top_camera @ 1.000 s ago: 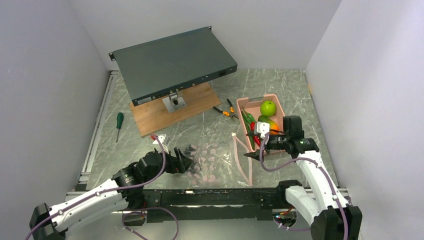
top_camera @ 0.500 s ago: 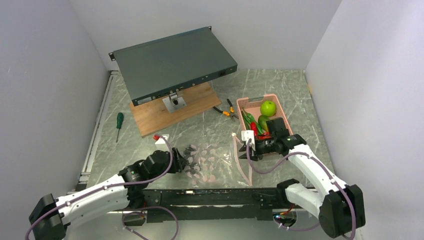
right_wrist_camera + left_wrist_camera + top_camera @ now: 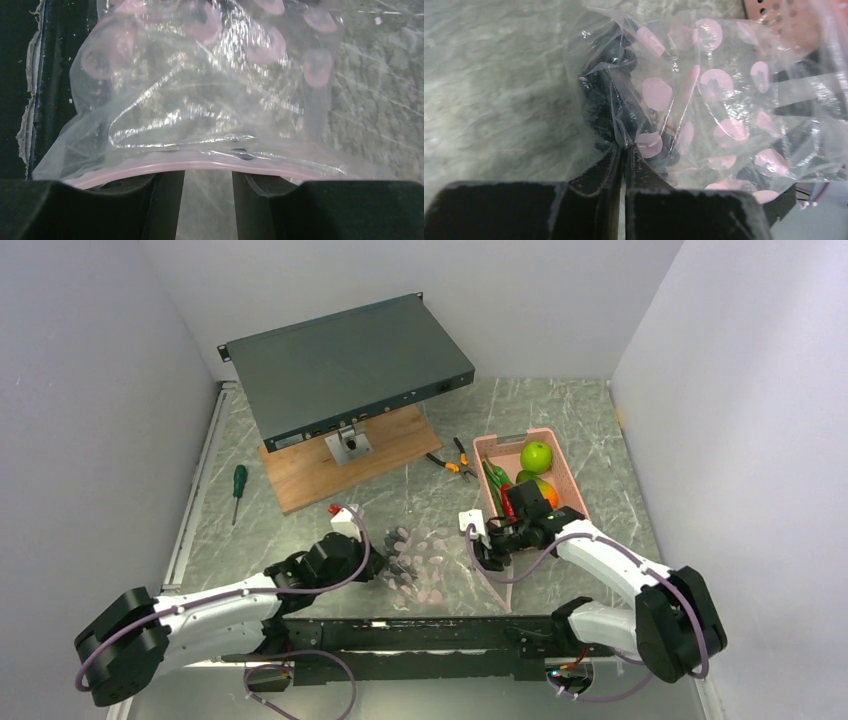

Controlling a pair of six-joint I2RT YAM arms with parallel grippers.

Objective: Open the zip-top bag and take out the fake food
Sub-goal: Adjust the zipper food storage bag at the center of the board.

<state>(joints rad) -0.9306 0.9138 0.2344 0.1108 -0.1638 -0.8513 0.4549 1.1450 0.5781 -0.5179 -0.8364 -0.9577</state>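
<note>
We judge the zip-top bag [image 3: 420,562], lying on the surface [image 3: 290,530] between the arms, light, floppy and slippery: the left pincer [image 3: 623,150] is clenched on a film fold, while the right pincer [image 3: 207,182] is half-parted at the pink zip rim [image 3: 200,161], its grip unclear.

I drove the left arm forward and rightward over the desk [image 3: 260,540]. The left fingers [image 3: 599,170] had stood wide apart; they closed flat together on a fold at the left end of the zip-top bag [image 3: 704,90]. I swung the right arm off the pink basket [image 3: 515,436] and across to the bag's pink zip edge. There the right fingers [image 3: 167,200] narrowed but kept a gap, with the zip strip lying across them. The bag bunched up and slid slightly right.
</note>
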